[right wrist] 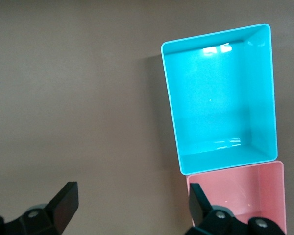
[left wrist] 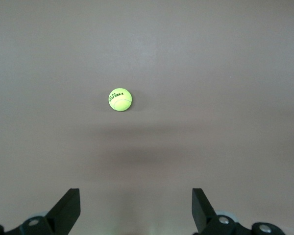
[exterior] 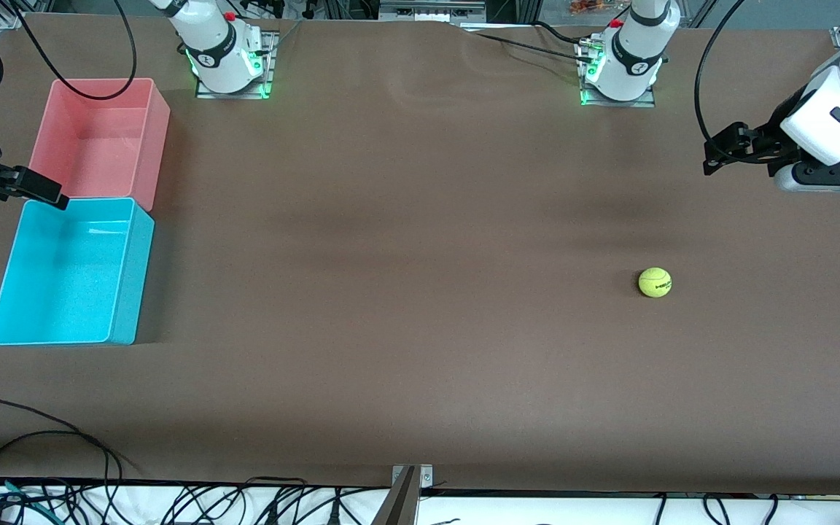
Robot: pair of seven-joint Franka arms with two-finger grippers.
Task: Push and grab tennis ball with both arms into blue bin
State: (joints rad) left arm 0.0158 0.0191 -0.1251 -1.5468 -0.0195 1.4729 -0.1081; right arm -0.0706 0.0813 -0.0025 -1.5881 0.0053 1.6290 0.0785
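The tennis ball [exterior: 655,283] lies alone on the brown table toward the left arm's end; it also shows in the left wrist view [left wrist: 120,99]. The blue bin [exterior: 132,292] stands empty at the right arm's end, and shows in the right wrist view [right wrist: 220,93]. My left gripper [exterior: 713,157] is open and empty, up in the air over the table at the left arm's end, well apart from the ball; its fingers [left wrist: 66,208] frame bare table. My right gripper [exterior: 55,197] is open and empty, up in the air by the seam between the two bins.
A pink bin [exterior: 154,138] of the same shape stands against the blue bin, farther from the front camera, also empty [right wrist: 245,191]. Brown table stretches between ball and bins. Cables lie along the table's front edge [exterior: 63,437].
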